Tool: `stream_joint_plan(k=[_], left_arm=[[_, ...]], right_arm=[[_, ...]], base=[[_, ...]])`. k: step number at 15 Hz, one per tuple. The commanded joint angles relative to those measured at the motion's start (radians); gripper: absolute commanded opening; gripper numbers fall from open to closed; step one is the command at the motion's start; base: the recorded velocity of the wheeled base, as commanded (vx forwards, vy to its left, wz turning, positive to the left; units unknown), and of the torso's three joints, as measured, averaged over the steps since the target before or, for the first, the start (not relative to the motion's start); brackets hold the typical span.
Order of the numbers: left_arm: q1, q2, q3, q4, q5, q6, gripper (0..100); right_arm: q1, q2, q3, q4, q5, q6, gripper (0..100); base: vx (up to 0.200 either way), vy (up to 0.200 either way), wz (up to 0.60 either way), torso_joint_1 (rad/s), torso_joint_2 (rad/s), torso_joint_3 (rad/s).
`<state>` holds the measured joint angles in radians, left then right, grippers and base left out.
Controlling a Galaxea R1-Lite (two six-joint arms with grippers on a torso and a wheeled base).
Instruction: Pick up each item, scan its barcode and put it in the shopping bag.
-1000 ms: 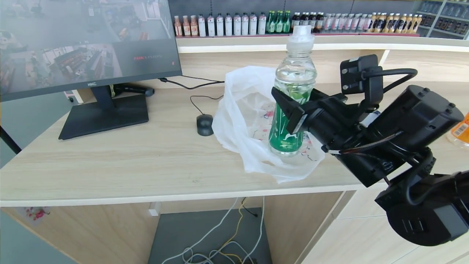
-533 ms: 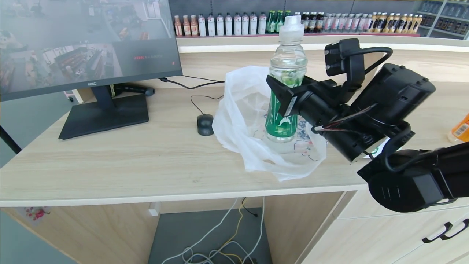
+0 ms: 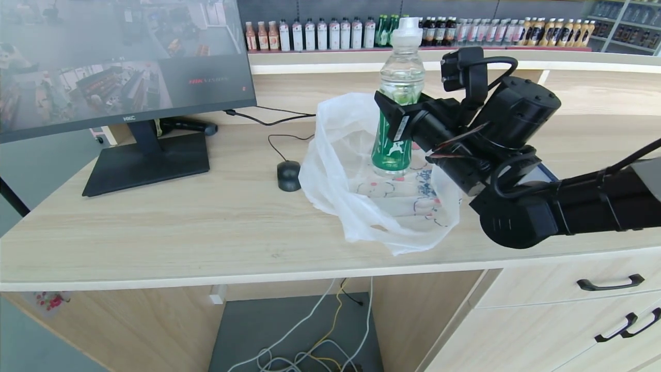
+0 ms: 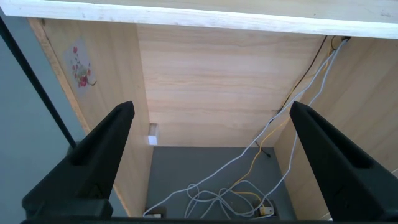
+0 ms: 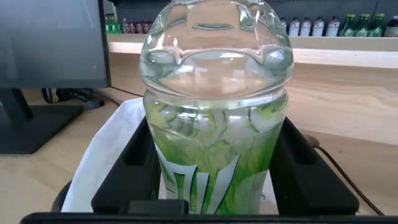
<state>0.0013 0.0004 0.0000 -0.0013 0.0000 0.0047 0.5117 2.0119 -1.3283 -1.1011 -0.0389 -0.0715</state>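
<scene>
A clear bottle with a green label and white cap (image 3: 397, 98) stands upright in my right gripper (image 3: 400, 121), which is shut on its middle. The bottle hangs above the open mouth of the white plastic shopping bag (image 3: 356, 175) lying on the wooden counter. In the right wrist view the bottle (image 5: 214, 137) sits between the black fingers (image 5: 127, 165), with the bag (image 5: 102, 162) below. My left gripper (image 4: 211, 162) is open, down below the counter's front edge, facing the space under the desk.
A monitor (image 3: 119, 62) stands at the counter's back left, with a black mouse (image 3: 288, 175) and its cable left of the bag. A shelf of bottles (image 3: 413, 31) runs along the back. Drawers (image 3: 609, 284) sit under the counter at right. Cables (image 4: 249, 180) lie under the desk.
My right arm has carried the bottle to the left, farther back over the bag. The orange item at the right edge is no longer seen.
</scene>
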Motion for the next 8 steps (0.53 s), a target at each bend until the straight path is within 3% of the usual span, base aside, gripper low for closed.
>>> stream_joint_plan(k=[1,5,8], left_arm=[[0.0,0.0,0.0,0.0,0.0,0.0,100],[0.0,0.0,0.0,0.0,0.0,0.0,100],[0.0,0.0,0.0,0.0,0.0,0.0,100]], right_arm=[[-0.019,0.056,-0.065,0.015,0.004,0.001,0],[-0.025,0.099,-0.157,0.066,0.005,0.001,0],[-0.055,0.162,-0.308,0.133,0.005,0.001,0]], base=[[0.0,0.0,0.0,0.0,0.0,0.0],[0.0,0.0,0.0,0.0,0.0,0.0],[0.0,0.0,0.0,0.0,0.0,0.0]])
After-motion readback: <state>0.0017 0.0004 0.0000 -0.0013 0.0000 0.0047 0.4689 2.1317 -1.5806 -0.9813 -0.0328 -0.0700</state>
